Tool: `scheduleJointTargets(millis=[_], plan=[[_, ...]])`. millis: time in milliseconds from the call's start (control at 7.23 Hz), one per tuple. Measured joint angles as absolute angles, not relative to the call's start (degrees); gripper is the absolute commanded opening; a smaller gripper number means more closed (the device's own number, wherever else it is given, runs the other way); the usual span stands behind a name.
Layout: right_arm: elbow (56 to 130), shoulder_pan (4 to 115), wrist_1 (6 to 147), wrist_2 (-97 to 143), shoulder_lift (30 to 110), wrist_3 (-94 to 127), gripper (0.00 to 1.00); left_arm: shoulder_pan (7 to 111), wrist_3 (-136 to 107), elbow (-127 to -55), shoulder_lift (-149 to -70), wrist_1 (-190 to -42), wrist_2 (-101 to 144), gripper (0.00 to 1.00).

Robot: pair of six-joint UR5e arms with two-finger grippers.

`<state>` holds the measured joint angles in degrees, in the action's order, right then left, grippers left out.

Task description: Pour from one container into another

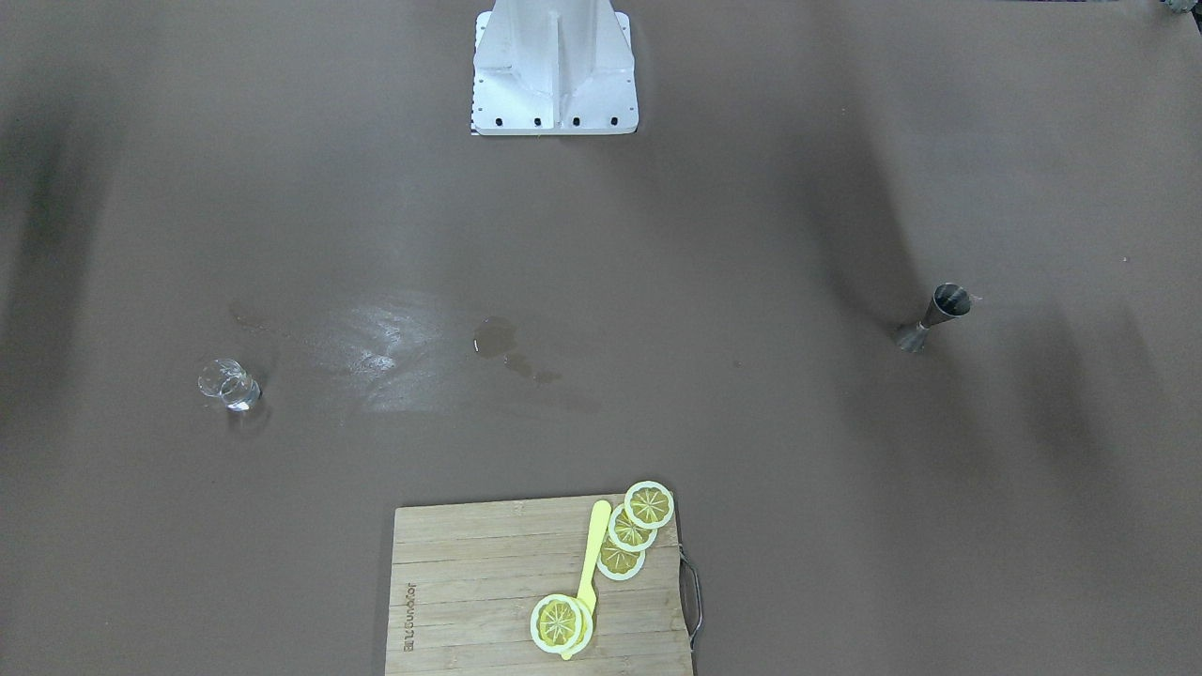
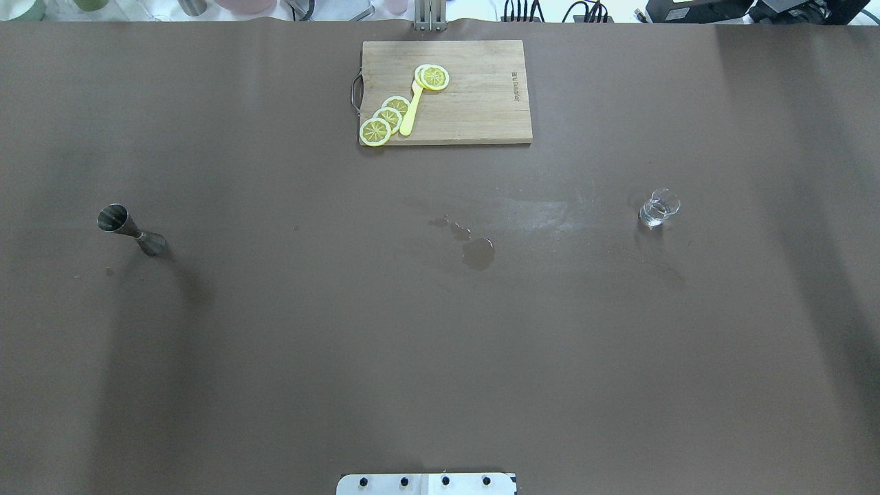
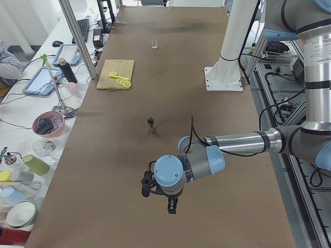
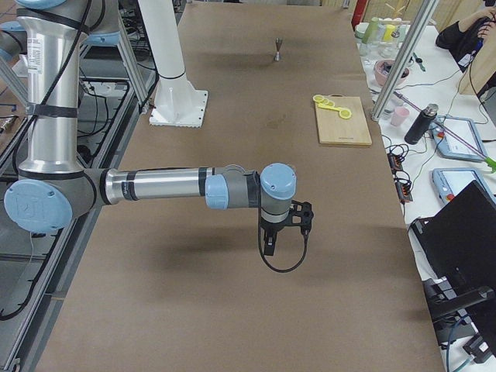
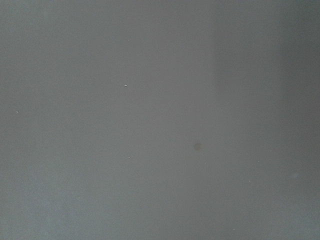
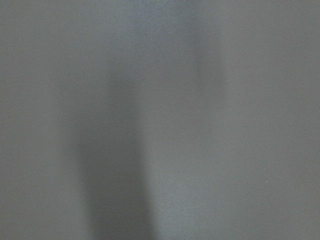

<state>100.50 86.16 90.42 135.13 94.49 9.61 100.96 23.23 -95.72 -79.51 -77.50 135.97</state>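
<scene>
On the left part of the bench, a metal jigger stands upright on its narrow foot, alone, well apart from everything else. The left tool hangs above the bench surface near the left end, pointing down and holding nothing. It shows only in the side view, so I cannot tell if its fingers are apart or together. The left wrist camera gives only a blurred grey surface.

In the middle, at the far edge of the bench, lies a wooden cutting board with a metal handle on its left side. On it are lemon slices in an overlapping row, two more at the top, and a yellow plastic knife between them. Nearer to the robot, in the centre of the bench, there is a small wet spot with a shiny smear beside it.

On the right part stands a small clear glass, upright; whether it has liquid inside I cannot tell. The right tool hangs over the bench near the right end, far from the glass, holding nothing. Its state also cannot be told from this side view.
</scene>
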Motion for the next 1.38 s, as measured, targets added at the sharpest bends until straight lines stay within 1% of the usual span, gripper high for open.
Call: scheduleJointTargets(millis=[415, 692, 969, 1107, 1384], plan=[[102.3, 85.1, 90.3, 135.6, 89.7, 9.2, 1.0, 100.8, 23.3, -96.2, -80.0, -77.9, 134.8, 0.99], [104.4, 83.3, 90.1, 135.3, 88.7, 8.9, 1.0, 100.8, 23.5, -98.4, -80.2, -80.3, 138.1, 0.99], [105.0, 77.6, 90.0, 135.2, 87.0, 9.0, 1.0, 100.7, 23.4, -100.1, -80.1, -82.5, 146.1, 0.99], [106.4, 76.3, 89.2, 135.8, 86.6, 9.1, 1.0, 100.2, 23.0, -100.5, -80.3, -84.2, 148.5, 0.99], [108.7, 75.7, 83.4, 138.5, 87.0, 9.0, 1.0, 97.0, 20.5, -100.8, -80.6, -87.3, 149.9, 0.99]])
